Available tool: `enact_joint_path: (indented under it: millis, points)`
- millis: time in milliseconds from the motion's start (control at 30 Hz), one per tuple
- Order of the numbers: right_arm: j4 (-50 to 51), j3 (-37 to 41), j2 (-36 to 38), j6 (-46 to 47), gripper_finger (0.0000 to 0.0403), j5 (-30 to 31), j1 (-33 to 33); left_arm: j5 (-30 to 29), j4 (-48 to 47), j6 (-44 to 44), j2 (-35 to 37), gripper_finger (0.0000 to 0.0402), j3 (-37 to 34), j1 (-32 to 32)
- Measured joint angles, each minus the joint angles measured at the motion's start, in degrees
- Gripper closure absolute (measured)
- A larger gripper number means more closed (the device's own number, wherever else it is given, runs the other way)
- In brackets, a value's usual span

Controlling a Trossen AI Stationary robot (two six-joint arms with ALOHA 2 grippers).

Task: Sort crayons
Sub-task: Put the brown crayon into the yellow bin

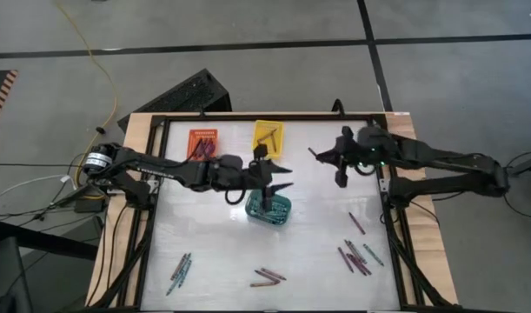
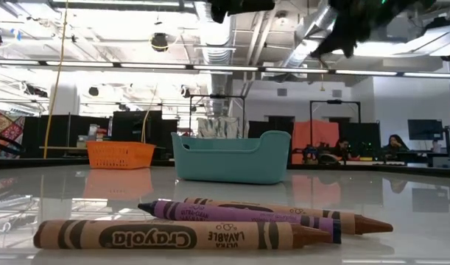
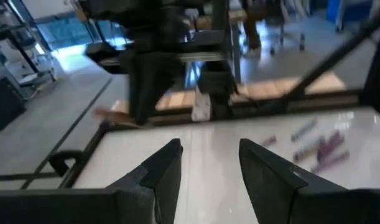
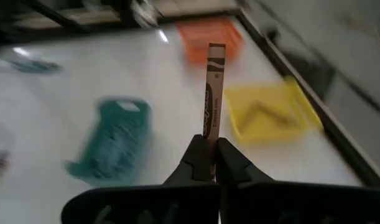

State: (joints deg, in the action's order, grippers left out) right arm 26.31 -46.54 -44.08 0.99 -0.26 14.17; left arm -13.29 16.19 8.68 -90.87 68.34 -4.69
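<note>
A brown Crayola crayon is seen lowest in the low view. Another brown crayon is pinched roughly level by the right gripper; the left gripper's fingers are spread over the teal basket.

Both arms are dark, jointed and slim, with black cables trailing at their bases. The right arm shows a small green light near its wrist. The left arm ends in wedge-shaped black fingers.
</note>
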Motion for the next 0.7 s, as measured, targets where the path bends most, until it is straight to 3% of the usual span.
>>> enact_joint_path:
  millis: [300,600,700]
  points:
    - [-11.12,-0.04,-0.14,-5.86,0.0403,1.71,-11.7,5.36,10.35,-1.23,-0.23,0.0251,0.0,2.93]
    - [-22.05,-0.04,-3.87,-10.27,0.0403,1.93,-16.3,7.74,11.79,-1.06,-1.17,0.0251,0.0,3.06]
    - [-23.11,-0.07,-4.93,-10.25,0.0403,1.68,-16.51,5.74,13.01,-1.16,-1.81,0.0251,0.02,3.04]
